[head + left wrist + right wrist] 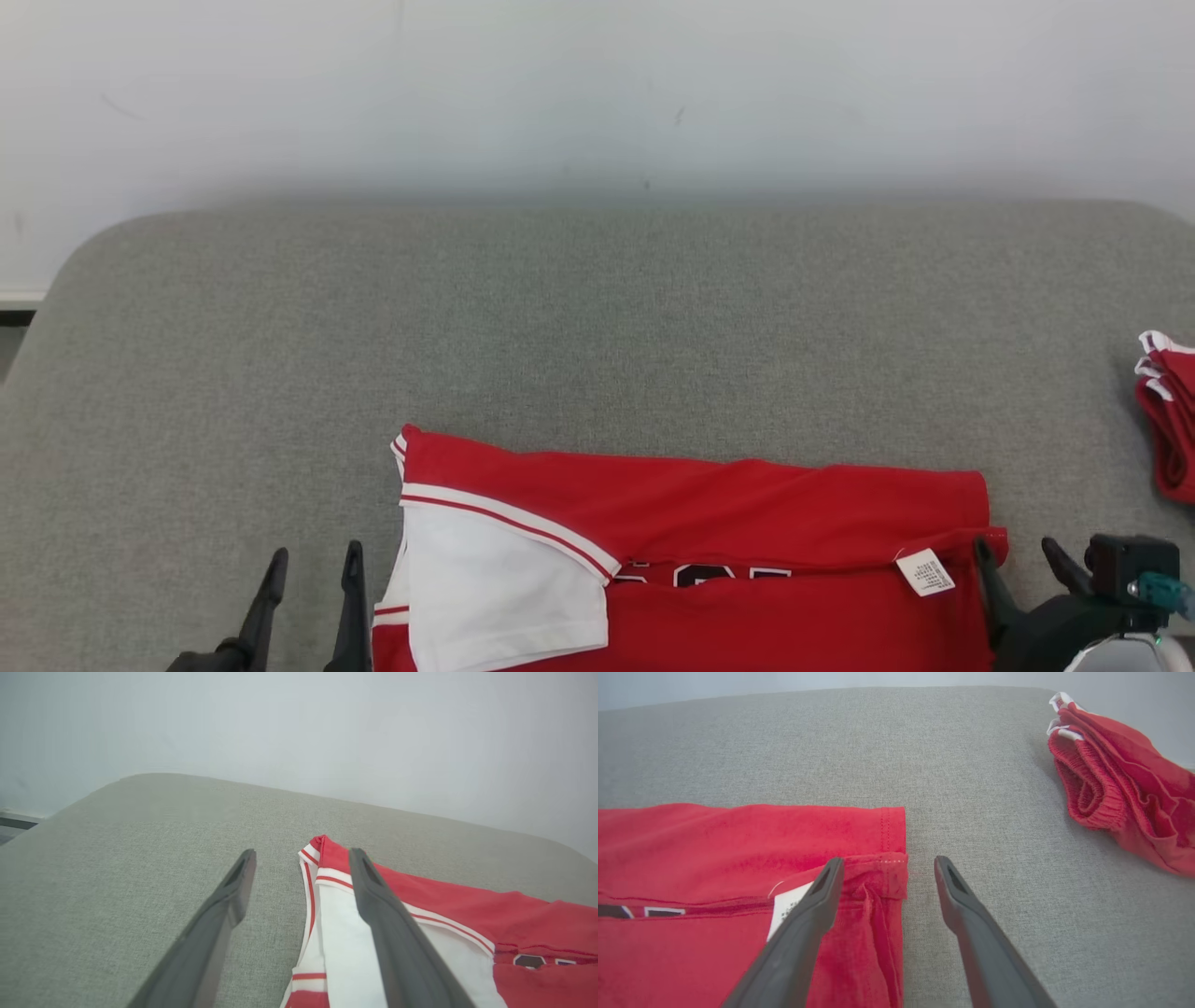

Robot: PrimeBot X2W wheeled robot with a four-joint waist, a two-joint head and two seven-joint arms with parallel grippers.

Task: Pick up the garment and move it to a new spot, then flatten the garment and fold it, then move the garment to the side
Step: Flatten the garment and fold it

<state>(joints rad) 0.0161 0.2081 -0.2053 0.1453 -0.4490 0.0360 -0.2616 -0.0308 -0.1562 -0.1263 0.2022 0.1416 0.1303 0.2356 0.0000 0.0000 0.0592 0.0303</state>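
Stretching across the head view, the grey fabric tabletop (597, 327) carries the folded red garment (747, 504) at 6 o'clock, its white sleeve toward 7 o'clock, with a bunched second red garment (1167, 420) well apart at 3 o'clock. The left gripper (316, 553) at 7 o'clock and the right gripper (1016, 543) at 5 o'clock flank the garment's ends, both jaws spread and empty. A small white label (925, 571) lies near the right gripper.

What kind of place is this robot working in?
Probably an indoor clothes-folding station: a grey padded surface against a plain white wall, a half-folded red shirt on it, and a bundled red garment at the side.
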